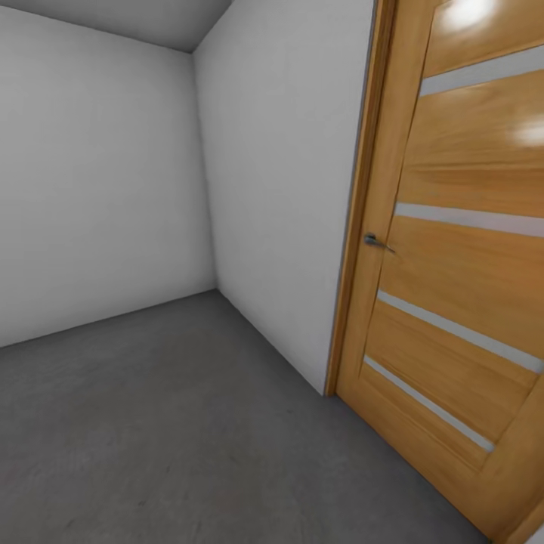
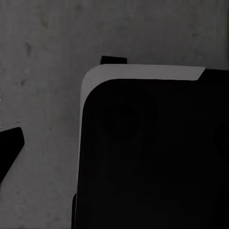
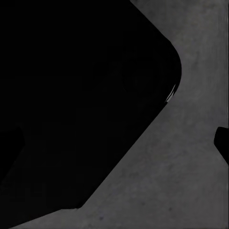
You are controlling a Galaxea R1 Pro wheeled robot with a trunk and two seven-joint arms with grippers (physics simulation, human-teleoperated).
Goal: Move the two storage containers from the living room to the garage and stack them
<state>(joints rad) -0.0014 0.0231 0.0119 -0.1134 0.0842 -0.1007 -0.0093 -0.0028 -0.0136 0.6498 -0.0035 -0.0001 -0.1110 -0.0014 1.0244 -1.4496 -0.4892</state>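
Where pale grey walls (image 1: 106,189) meet in the far left corner, a dark grey floor (image 1: 189,423) is seen, bordered on the right by a wood-plank door (image 1: 453,302). Finger opening cannot be told; no containers are pictured.

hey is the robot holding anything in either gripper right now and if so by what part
Cannot be told. Both wrist views look down past the dark robot body at the grey floor; no container is seen.

Soft even light, glare on door (image 1: 468,227) (upper panels); wrist views dim.
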